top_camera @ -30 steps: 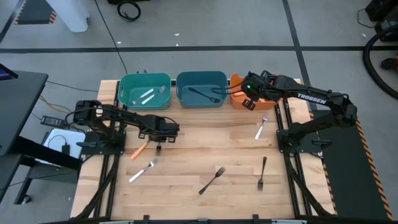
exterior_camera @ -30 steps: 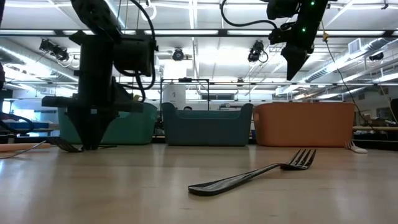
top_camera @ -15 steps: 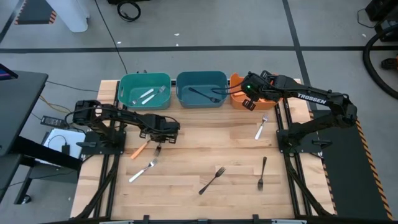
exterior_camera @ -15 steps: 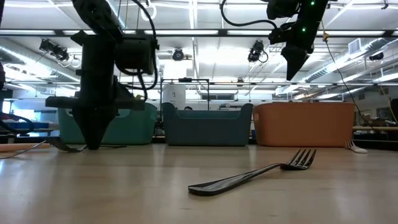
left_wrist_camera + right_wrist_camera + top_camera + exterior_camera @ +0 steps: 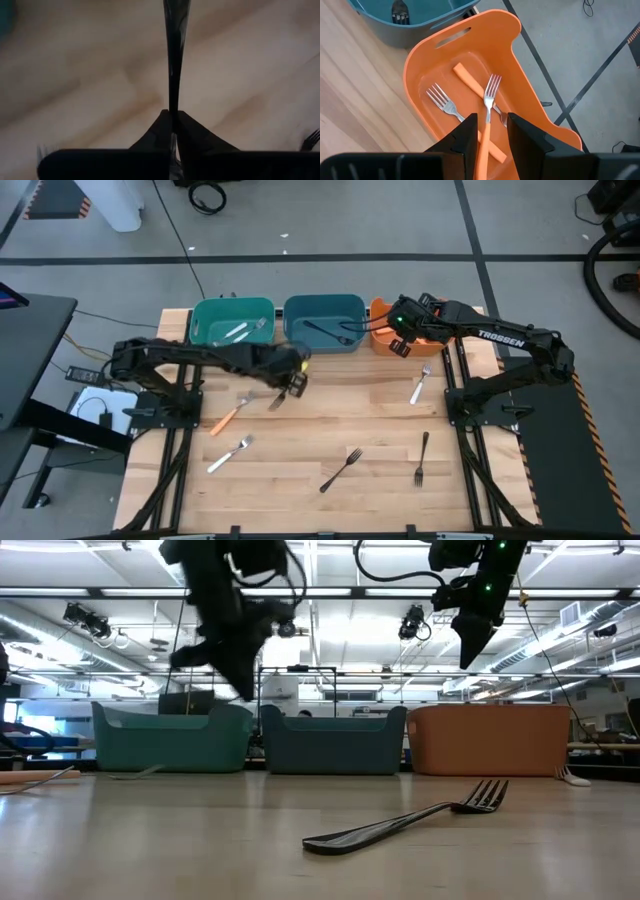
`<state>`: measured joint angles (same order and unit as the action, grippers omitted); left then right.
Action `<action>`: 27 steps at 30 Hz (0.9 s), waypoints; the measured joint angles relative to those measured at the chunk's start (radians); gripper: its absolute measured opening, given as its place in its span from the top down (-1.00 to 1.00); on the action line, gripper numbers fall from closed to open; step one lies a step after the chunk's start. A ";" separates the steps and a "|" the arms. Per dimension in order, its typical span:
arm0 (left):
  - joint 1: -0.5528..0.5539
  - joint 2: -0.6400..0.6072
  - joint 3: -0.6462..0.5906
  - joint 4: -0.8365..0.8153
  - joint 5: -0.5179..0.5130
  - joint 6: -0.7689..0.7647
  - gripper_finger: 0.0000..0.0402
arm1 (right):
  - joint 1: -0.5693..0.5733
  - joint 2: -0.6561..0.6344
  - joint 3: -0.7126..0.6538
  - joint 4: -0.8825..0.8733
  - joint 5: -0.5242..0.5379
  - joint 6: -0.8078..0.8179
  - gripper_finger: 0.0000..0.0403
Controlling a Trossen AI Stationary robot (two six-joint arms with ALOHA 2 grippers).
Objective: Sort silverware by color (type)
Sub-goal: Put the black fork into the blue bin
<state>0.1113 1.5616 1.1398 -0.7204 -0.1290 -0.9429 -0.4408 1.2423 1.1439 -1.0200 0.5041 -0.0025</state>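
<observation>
My left gripper (image 5: 287,386) (image 5: 242,680) hangs in the air near the blue bin's (image 5: 323,323) front wall, shut on a black piece of silverware (image 5: 277,399) (image 5: 172,75). My right gripper (image 5: 402,340) (image 5: 489,131) (image 5: 470,648) stands open high above the orange bin (image 5: 470,75), where three orange-handled pieces (image 5: 487,107) lie. An orange-handled piece (image 5: 226,420), a white fork (image 5: 230,452), two black forks (image 5: 341,469) (image 5: 421,458) and another white fork (image 5: 420,386) lie flat on the table. White pieces lie in the teal bin (image 5: 232,327), a black one in the blue bin. My left gripper pinches the black piece by its slim shaft (image 5: 173,102) between the two fingers (image 5: 157,130). The piece runs straight on past the fingertips, along them. It is lifted clear of the table; the high view shows it slanting away from the gripper toward the table's near left.
The three bins stand side by side along the table's far edge. One black fork (image 5: 410,818) lies close before the low camera. Bare wood lies in the table's middle (image 5: 340,405) between the scattered pieces.
My left gripper has risen from the table beside the orange-handled piece and swung toward the right and the far edge, to the blue bin's front. The black piece has come up with it, lifted clear. My right arm has kept still.
</observation>
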 joint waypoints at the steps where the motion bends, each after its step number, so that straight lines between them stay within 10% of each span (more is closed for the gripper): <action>1: 0.016 0.000 0.025 0.001 -0.016 0.031 0.90 | 0.000 0.000 0.000 0.000 0.000 0.000 0.44; 17: 0.396 0.048 0.147 0.416 -0.049 0.632 0.90 | -0.006 0.000 0.000 0.106 0.000 -0.049 0.44; 27: 0.444 0.174 0.147 0.631 -0.006 0.860 0.90 | -0.074 0.000 0.000 0.239 0.000 -0.237 0.44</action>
<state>0.5553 1.7354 1.2869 -0.0891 -0.1351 -0.0832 -0.5146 1.2427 1.1439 -0.7806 0.5037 -0.2396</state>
